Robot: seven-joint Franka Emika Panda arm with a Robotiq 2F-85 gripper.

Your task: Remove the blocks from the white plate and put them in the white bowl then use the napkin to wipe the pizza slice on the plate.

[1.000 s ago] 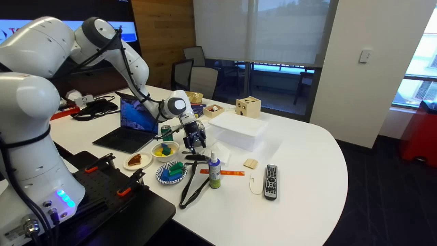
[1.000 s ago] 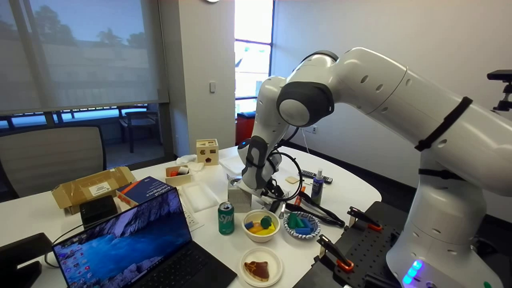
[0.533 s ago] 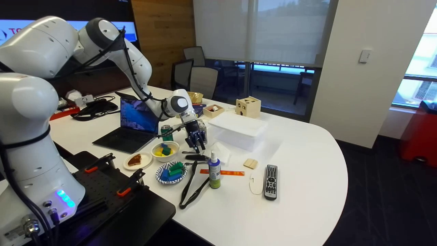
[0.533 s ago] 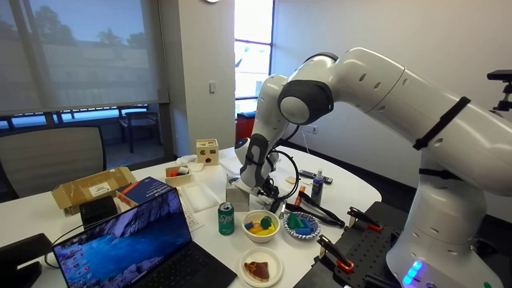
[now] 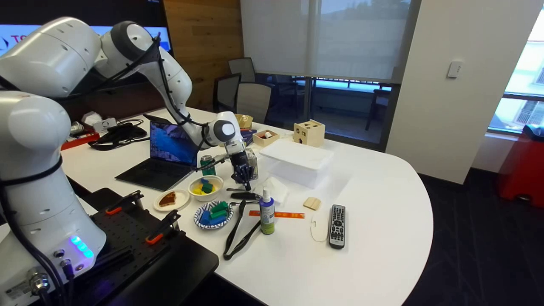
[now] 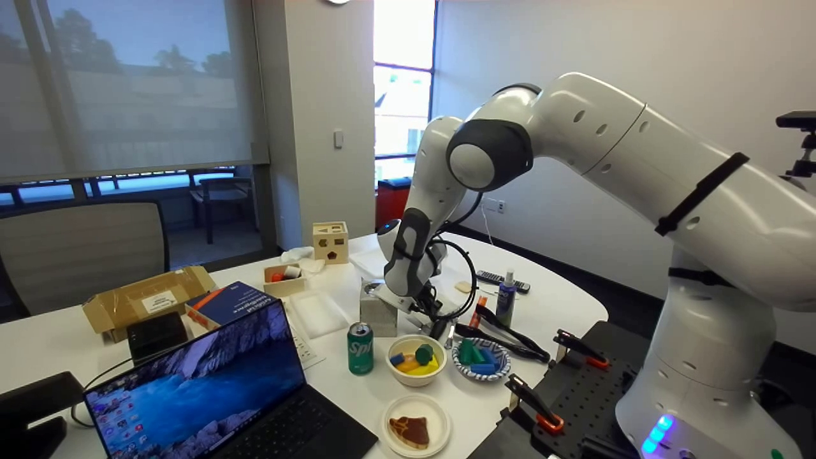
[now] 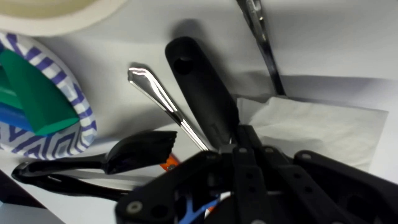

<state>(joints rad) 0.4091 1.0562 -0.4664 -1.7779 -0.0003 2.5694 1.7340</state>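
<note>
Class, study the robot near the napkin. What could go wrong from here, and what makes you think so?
Stray contact: in the wrist view the closed jaws overlap the end of a black handle near the napkin, so they might nudge it.
Dragging: a slim utensil meets the napkin's edge and could shift if the napkin is pulled.
Bumping: the white bowl of blocks sits between the jaws and the pizza slice, so a low pass could knock it.
</note>
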